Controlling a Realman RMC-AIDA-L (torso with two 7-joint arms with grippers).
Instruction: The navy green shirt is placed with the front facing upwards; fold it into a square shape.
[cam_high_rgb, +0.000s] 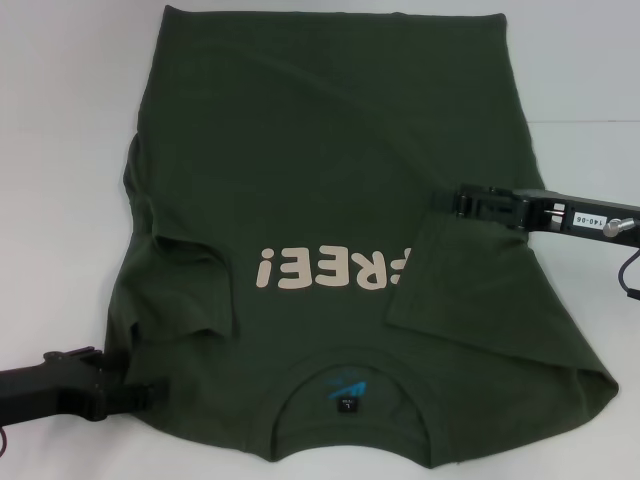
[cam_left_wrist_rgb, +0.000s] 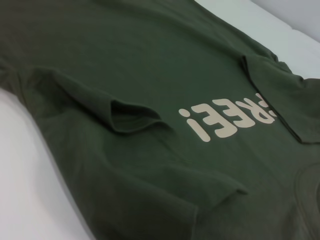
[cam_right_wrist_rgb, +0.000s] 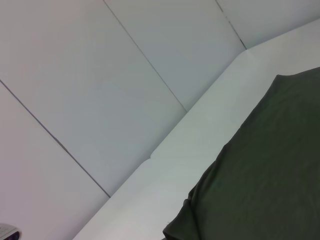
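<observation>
On table (cam_high_rgb: 60, 120), navy green shirt (cam_high_rgb: 330, 150), neck label (cam_high_rgb: 345, 392) head-view only

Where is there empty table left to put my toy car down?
The shirt covers most of the table. Bare white strips lie along its left edge and its far right edge. Near the front it is crowded: the left gripper meets the shirt's corner there, and farther back the right gripper reaches over the folded sleeve.
</observation>
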